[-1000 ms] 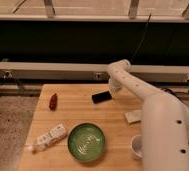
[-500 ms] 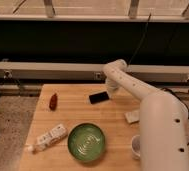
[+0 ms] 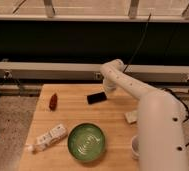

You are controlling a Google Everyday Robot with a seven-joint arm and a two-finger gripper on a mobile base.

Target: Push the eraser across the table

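Eraser (image 3: 96, 97) lies flat near the far edge of the tabletop (image 3: 63, 117), right of a small red object (image 3: 53, 101). Just beside its right end sits the end effector (image 3: 109, 90). The push looks underway; next, a steady leftward sweep.

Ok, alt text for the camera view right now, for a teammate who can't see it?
The white arm's gripper sits at the right end of the black eraser on the wooden table, with a green bowl near the front.
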